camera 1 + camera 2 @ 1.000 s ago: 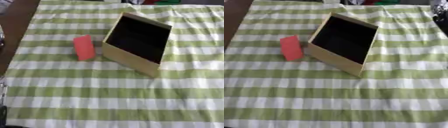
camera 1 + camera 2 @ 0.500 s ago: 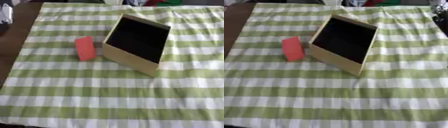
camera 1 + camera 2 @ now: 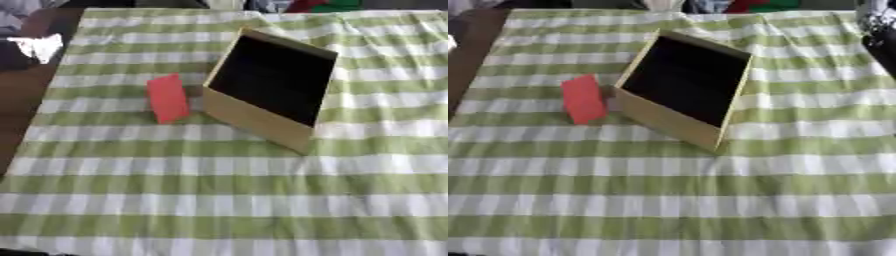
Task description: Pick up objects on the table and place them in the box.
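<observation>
A red block stands on the green and white checked cloth, just left of the box and apart from it. The tan box has a black inside and lies open at the middle of the table, turned at an angle. A dark and silver part that may be my right hand shows at the right eye view's upper right edge, far from both things. Nothing is held that I can see. My left hand shows at the left eye view's upper left edge.
The checked cloth covers the table, with wide bare room in front of the box. Bare brown table runs along the left side, with my shiny left hand above it. Clutter lies beyond the far edge.
The whole picture has shifted a little, so the camera moved. The red block and the box stay where they were.
</observation>
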Controlling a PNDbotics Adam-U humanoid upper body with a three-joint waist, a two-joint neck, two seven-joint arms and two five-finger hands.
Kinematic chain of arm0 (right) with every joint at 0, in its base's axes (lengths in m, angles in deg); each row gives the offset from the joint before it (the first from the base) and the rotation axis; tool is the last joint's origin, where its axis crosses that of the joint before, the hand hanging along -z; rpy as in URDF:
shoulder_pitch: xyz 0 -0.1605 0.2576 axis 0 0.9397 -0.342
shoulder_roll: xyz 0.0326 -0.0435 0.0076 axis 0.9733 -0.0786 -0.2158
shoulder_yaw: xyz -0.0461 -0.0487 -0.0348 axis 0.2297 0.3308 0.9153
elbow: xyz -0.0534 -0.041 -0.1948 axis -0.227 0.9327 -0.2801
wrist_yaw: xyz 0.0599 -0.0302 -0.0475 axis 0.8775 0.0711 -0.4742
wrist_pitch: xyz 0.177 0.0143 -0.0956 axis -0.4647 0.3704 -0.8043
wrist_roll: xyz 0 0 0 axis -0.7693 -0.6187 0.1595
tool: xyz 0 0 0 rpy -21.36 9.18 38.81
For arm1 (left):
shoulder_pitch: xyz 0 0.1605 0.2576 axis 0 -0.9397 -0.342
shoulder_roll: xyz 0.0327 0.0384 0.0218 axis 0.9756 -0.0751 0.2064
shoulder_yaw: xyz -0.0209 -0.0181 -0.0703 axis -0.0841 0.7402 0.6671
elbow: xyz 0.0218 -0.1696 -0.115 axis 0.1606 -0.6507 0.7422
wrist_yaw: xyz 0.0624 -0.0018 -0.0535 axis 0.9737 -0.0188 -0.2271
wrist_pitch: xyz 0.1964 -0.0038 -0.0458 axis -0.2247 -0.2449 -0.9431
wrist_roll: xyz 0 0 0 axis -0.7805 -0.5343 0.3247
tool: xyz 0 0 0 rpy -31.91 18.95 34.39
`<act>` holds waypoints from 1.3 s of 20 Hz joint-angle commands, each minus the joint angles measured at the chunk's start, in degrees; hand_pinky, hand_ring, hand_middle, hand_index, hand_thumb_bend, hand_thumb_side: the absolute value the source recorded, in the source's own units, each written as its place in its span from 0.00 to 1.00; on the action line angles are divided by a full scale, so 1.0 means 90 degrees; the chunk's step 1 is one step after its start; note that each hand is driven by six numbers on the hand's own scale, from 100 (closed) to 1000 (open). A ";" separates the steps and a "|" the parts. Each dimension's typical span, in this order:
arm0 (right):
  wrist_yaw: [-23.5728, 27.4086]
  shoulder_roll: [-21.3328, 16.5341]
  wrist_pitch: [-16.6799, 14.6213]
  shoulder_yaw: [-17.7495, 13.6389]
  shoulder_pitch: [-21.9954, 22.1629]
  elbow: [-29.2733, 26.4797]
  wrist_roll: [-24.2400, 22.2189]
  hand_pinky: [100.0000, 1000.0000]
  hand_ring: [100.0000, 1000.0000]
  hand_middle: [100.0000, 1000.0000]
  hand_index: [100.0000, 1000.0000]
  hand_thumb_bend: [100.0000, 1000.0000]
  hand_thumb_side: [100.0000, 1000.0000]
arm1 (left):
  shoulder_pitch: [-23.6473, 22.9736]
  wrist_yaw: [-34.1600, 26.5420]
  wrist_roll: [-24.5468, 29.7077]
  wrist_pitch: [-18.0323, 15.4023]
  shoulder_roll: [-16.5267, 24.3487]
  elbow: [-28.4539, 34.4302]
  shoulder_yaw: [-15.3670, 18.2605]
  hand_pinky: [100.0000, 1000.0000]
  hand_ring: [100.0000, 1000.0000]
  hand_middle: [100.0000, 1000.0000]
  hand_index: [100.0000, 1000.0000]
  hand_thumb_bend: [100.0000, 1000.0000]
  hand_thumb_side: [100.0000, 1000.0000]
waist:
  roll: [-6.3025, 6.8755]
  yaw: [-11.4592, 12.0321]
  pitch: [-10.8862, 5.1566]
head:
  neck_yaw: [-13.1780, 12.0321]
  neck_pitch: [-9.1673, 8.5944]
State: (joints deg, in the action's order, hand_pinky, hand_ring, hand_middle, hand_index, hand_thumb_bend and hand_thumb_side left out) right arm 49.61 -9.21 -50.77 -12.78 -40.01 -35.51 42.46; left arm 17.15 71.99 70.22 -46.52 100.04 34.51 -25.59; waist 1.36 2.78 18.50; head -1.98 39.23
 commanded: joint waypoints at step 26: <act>0.0065 -0.0189 0.0058 0.0084 -0.0061 -0.0127 -0.0151 0.89 0.72 0.68 0.87 0.00 0.46 | 0.2278 0.1548 0.3429 -0.0147 -0.0002 -0.1279 -0.1714 0.68 0.83 0.84 0.92 0.67 0.53 | 0.0101 -0.0049 -0.0163 | -0.0039 -0.0010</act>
State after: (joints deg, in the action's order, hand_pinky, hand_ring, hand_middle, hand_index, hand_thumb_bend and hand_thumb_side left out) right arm 49.93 -9.42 -50.13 -11.73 -40.00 -35.51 41.27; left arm 36.51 85.30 100.04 -47.40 99.17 23.36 -41.16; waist 2.26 2.36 18.25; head -2.49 39.20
